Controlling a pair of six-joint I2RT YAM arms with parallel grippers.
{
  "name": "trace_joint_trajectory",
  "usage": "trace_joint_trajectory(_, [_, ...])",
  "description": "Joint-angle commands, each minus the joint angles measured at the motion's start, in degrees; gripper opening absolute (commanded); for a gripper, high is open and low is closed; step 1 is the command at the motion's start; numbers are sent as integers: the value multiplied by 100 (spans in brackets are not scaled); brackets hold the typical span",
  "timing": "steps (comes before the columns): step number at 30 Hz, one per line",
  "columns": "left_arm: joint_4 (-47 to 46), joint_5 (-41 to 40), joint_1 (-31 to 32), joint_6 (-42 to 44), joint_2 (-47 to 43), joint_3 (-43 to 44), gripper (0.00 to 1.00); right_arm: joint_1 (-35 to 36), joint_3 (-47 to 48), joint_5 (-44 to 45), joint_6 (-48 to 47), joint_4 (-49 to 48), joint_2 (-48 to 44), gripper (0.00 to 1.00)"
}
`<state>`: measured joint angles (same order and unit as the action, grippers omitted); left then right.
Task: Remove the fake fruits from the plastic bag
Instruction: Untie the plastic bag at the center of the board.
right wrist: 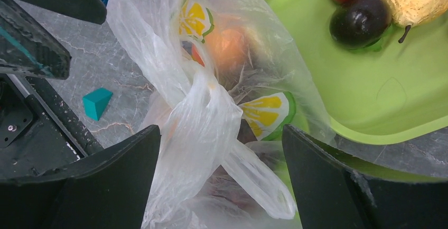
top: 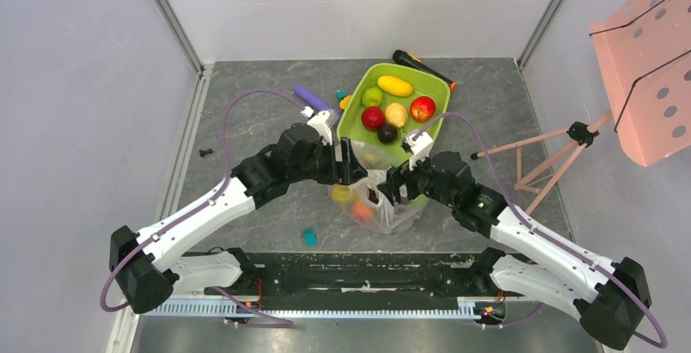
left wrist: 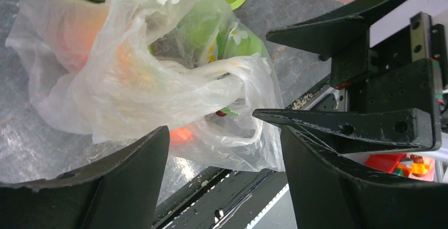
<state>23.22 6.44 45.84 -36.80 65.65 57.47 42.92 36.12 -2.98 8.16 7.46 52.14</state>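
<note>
The transparent plastic bag (top: pixel 376 202) lies crumpled on the table just in front of the lime-green tray (top: pixel 355 100). Orange and yellow fake fruits show through it (top: pixel 361 212). My left gripper (top: pixel 352 164) is open at the bag's left side; in the left wrist view the bag (left wrist: pixel 132 81) lies just beyond the open gripper (left wrist: pixel 224 144). My right gripper (top: pixel 397 183) is open at the bag's right; its jaws (right wrist: pixel 222 149) straddle the bag's twisted handles (right wrist: pixel 206 123) without closing. An orange fruit (right wrist: pixel 227 46) sits inside. Several fruits lie in the tray, among them a red apple (top: pixel 422 108) and a dark plum (right wrist: pixel 361 21).
A purple stick (top: pixel 312 98) lies left of the tray, a black tool (top: pixel 420 65) behind it. A teal block (top: pixel 310 237) lies near the front rail and also shows in the right wrist view (right wrist: pixel 96 102). A pink stand (top: pixel 562 153) is at the right.
</note>
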Motion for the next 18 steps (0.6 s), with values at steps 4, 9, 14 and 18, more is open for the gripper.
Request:
trace_joint_trajectory(4, [112, -1090, 380, -1000, -107, -268, 85, 0, -94, 26, 95, -296, -90, 83])
trace_joint_trajectory(9, [-310, -1254, 382, -1632, -70, -656, 88, -2, -131, 37, 140, -363, -76, 77])
trace_joint_trajectory(14, [-822, -1453, 389, -2136, 16, -876, 90, -2, -199, 48, 142, -409, -97, 68])
trace_joint_trajectory(18, [-1222, -1528, 390, -2355, 58, -930, 91, -1, -258, 11, 139, -433, -107, 59])
